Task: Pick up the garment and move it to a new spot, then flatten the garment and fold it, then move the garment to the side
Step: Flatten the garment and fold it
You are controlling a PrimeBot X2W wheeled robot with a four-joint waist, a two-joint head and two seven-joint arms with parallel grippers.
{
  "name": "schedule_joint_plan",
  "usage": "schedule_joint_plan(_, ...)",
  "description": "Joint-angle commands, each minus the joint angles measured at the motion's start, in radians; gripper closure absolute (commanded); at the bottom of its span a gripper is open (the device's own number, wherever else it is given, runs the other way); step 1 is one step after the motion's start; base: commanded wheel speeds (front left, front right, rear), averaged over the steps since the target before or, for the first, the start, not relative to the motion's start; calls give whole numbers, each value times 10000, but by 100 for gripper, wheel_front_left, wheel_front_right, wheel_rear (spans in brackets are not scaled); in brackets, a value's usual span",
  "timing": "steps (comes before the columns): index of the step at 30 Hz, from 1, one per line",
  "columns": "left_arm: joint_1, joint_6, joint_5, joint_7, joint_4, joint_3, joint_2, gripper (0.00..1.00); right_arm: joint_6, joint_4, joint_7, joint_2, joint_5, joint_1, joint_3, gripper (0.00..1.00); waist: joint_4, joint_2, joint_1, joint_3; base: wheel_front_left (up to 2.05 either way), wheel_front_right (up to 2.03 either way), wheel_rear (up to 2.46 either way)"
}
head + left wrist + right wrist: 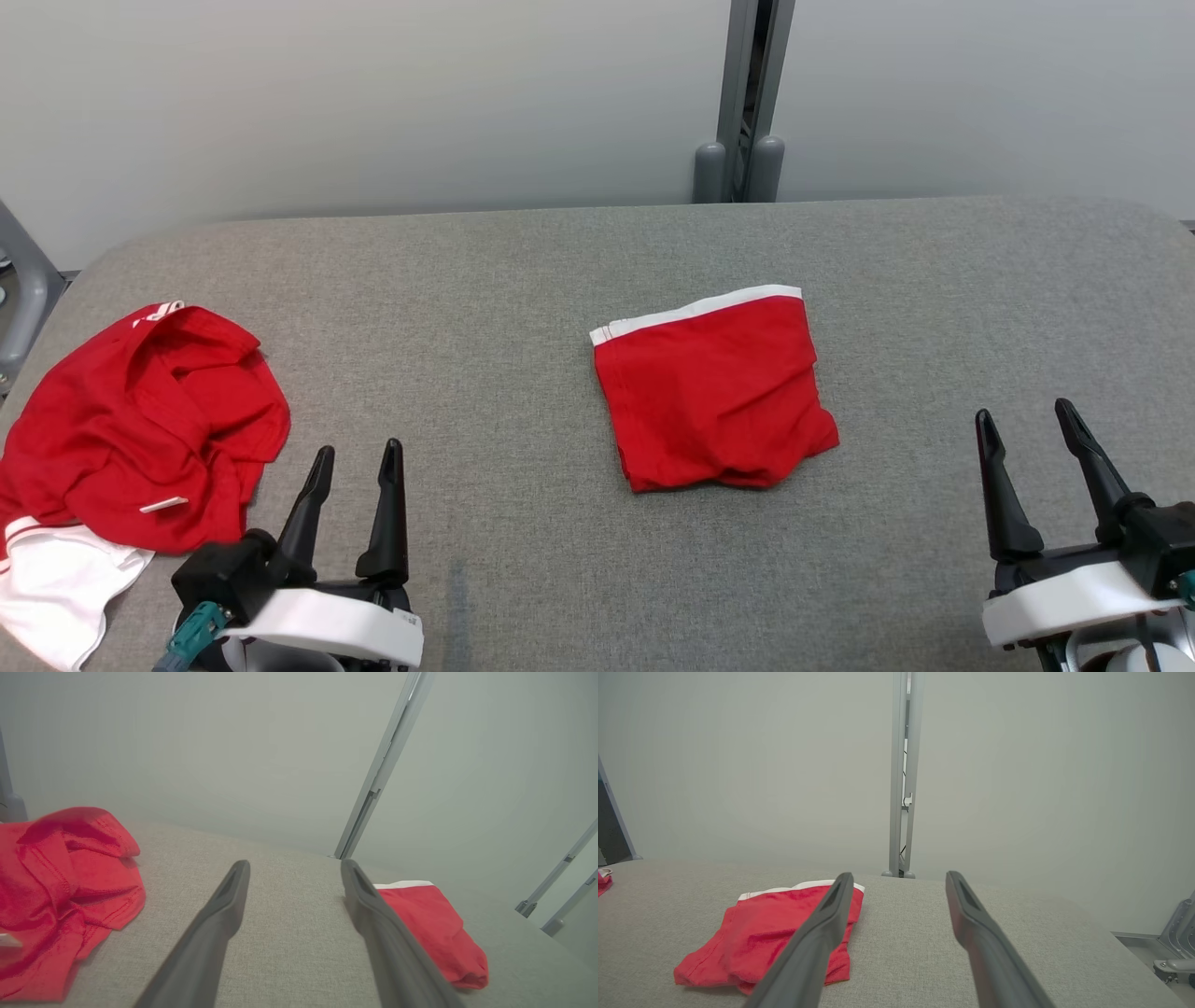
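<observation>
Nearest, the left gripper (358, 448) is seen with jaws spread wide and empty, beside a crumpled red-and-white cloth heap (140, 420). Centred on the grey woven table (523, 271), a squarely folded red garment (714, 397), white-banded, is laid flat. The right gripper (1023, 409) is shown with jaws likewise parted, empty.
</observation>
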Motion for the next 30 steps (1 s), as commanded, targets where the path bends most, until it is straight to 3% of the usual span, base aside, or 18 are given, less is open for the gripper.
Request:
schedule_joint_plan(1, 71, 66, 115, -6, -106, -22, 44, 0, -8, -55, -40, -4, -7, 79, -57, 0, 10, 0, 0, 0, 0, 0, 0)
schedule_joint_plan(30, 207, 1, 773, -6, -262, -238, 44, 0, -8, 218, -41, 226, 142, 86, -89, 0, 200, 0, 0, -10, 0, 0, 0)
